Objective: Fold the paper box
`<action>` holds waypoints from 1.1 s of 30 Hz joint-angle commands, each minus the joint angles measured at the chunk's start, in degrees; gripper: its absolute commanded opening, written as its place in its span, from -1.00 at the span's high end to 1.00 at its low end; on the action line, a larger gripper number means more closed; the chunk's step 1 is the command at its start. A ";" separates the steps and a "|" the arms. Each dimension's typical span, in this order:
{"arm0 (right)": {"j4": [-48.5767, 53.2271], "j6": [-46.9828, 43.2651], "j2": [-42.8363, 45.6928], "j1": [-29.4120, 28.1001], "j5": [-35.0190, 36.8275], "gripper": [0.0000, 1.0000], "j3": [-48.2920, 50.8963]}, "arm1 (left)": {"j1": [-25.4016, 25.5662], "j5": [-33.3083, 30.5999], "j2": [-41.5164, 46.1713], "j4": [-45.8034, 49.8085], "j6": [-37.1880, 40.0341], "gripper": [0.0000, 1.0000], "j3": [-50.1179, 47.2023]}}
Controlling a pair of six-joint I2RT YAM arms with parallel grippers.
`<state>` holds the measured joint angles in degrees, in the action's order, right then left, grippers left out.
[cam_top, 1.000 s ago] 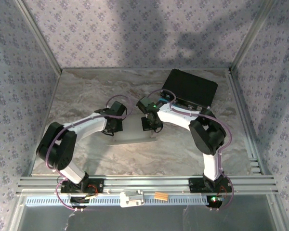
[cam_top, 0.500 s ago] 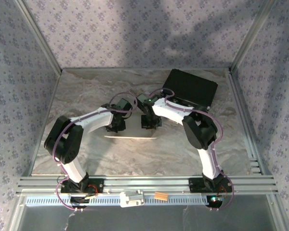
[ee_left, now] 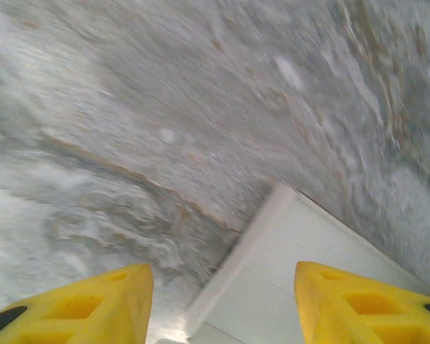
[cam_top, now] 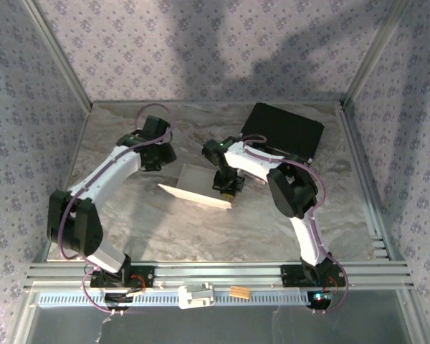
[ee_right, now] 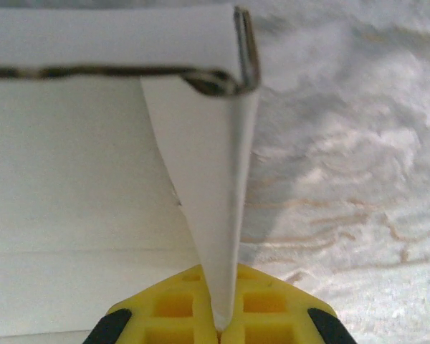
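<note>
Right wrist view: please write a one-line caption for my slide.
The shut right gripper pinches a thin wall of the white paper box; marbled table at right.

White paper box (cam_top: 195, 185) (flat, partly folded) lies tilted, mid table (cam_top: 129, 229).

The overhead view is softly but unevenly lit, moderately bright, with glare on the box's near flap. Broad dim shadows fall across the back wall (cam_top: 222, 43), and a thin bright strip lies along the near edge of the box (cam_top: 197, 188). The case (cam_top: 283, 132) reads as almost flat black with little detail. The whole picture is slightly soft and grainy. At the left wrist the table (ee_left: 165, 107) is smeared into streaks and the box edge is blurred, while the yellow left fingers (ee_left: 86, 304) look sharper. At the right wrist the white card is bright and close and its fold is crisp. The right fingers (ee_right: 179, 304) are slightly soft, and a grey shadow lies on the table beside the flap.
</note>
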<state>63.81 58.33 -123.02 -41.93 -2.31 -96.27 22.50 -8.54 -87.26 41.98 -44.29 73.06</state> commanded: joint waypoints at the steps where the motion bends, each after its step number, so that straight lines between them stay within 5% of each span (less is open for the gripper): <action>1: 5.22 13.05 -0.28 -0.25 -2.47 1.00 -0.52 | -1.06 -8.03 5.75 7.88 -3.06 -0.08 3.43; 7: 4.03 32.50 -0.55 -0.25 -10.86 1.00 0.40 | -1.06 -11.52 15.08 12.77 -3.06 -0.05 2.74; 16: -8.98 57.21 0.68 -2.78 -13.20 0.98 4.13 | -0.17 -3.25 26.67 12.49 -1.96 -0.03 -7.86; 19: -12.72 59.58 -0.55 -3.35 -14.93 0.70 3.96 | 0.13 0.41 28.82 12.08 -0.94 -0.01 -10.91; 24: -12.73 58.79 3.66 -3.68 -12.01 -0.14 3.93 | -0.51 5.99 29.48 10.44 -0.20 0.02 -14.45; 27: -12.58 56.97 7.92 -3.16 -9.94 -0.36 4.97 | -1.80 7.00 28.69 9.94 -0.66 0.06 -14.98; 33: -7.27 42.27 17.41 -1.02 -0.69 -0.52 1.13 | -2.90 8.07 26.08 7.51 -0.69 0.07 -13.52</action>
<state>50.94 108.90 -111.79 -44.10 -10.39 -91.83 20.01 -2.13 -59.94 51.18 -45.52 57.98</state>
